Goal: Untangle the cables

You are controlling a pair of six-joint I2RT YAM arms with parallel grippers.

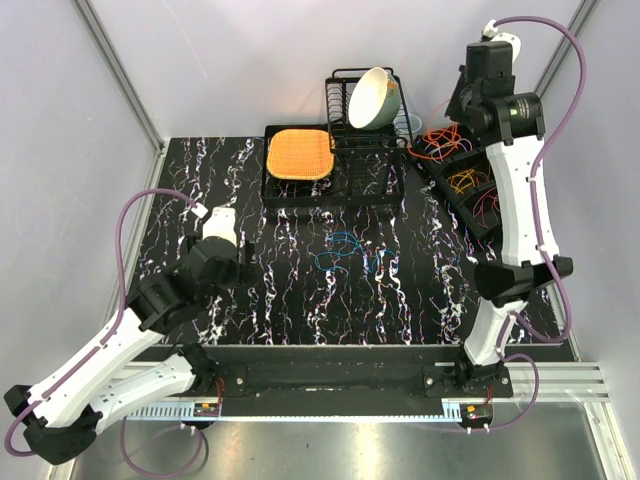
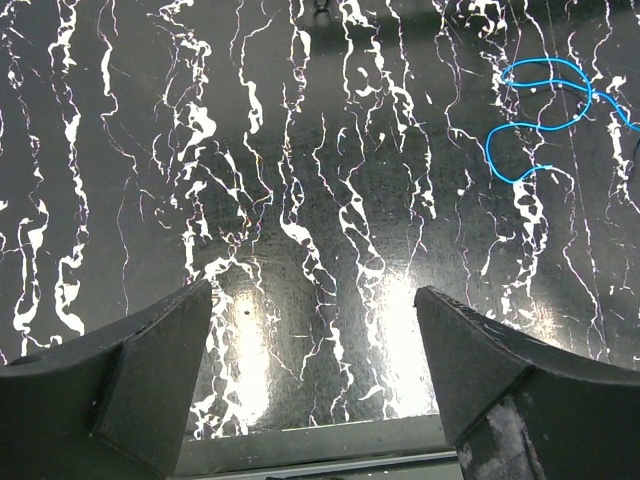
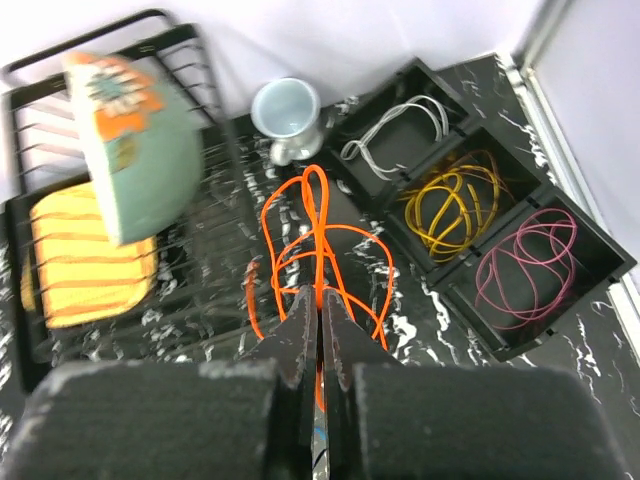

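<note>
An orange cable (image 3: 283, 255) hangs in loops from my right gripper (image 3: 321, 295), which is shut on it with a strand pinched between the jaws. That gripper (image 1: 458, 112) is raised at the back right, with the orange cable (image 1: 438, 140) dangling beside a black divided tray (image 1: 452, 195). The tray's compartments hold a white cable (image 3: 400, 135), a yellow cable (image 3: 455, 200) and a maroon-purple cable (image 3: 530, 260). A blue cable (image 1: 338, 248) lies loose mid-table and also shows as the blue cable (image 2: 540, 110) in the left wrist view. My left gripper (image 2: 312, 300) is open and empty, low over bare table at the left (image 1: 245, 265).
A black dish rack (image 1: 385, 140) at the back holds a tilted bowl (image 1: 372, 98), with an orange-yellow cloth (image 1: 299, 154) on its drain tray. A pale mug (image 3: 286, 112) stands between the rack and the divided tray. Walls close in the back and sides.
</note>
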